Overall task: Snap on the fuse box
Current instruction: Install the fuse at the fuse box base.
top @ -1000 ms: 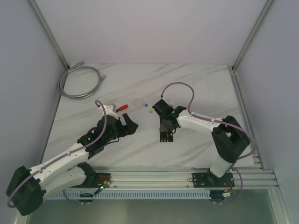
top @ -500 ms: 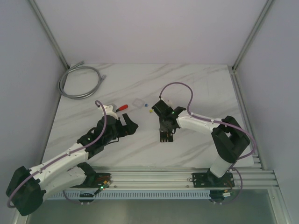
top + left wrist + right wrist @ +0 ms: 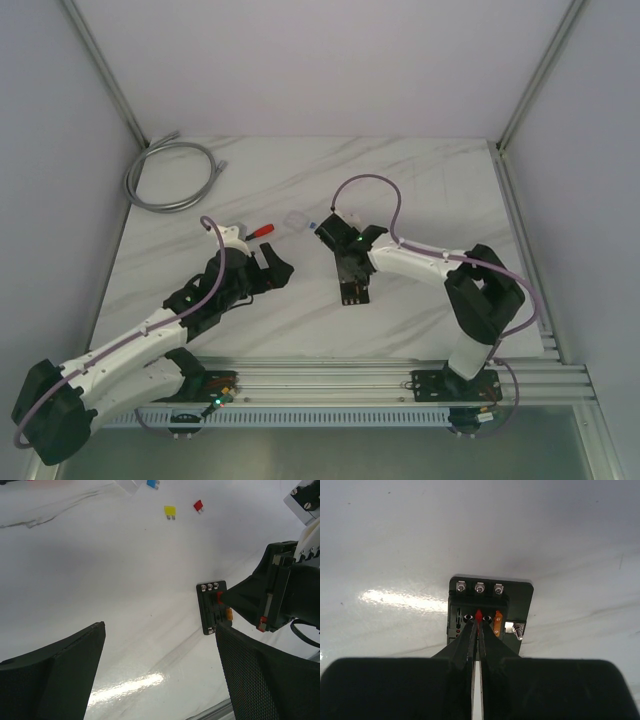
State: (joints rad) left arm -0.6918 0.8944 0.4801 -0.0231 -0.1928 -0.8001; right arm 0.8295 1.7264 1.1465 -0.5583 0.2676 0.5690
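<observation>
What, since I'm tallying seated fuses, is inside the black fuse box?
In the flat black square plastic fuse box: a small orange fuse seated, and a small red fuse pinched by the shut right end effector. Slots nearer the camera are hidden beneath it.

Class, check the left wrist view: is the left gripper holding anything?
No, the left gripper is open wide, with only bare table showing between its fingers.

Coiled grey cable [image 3: 128, 182] at far-left corner of marble table [image 3: 420, 180]; red-handled tool [image 3: 263, 229] near small clear cover [image 3: 295, 217]
</observation>
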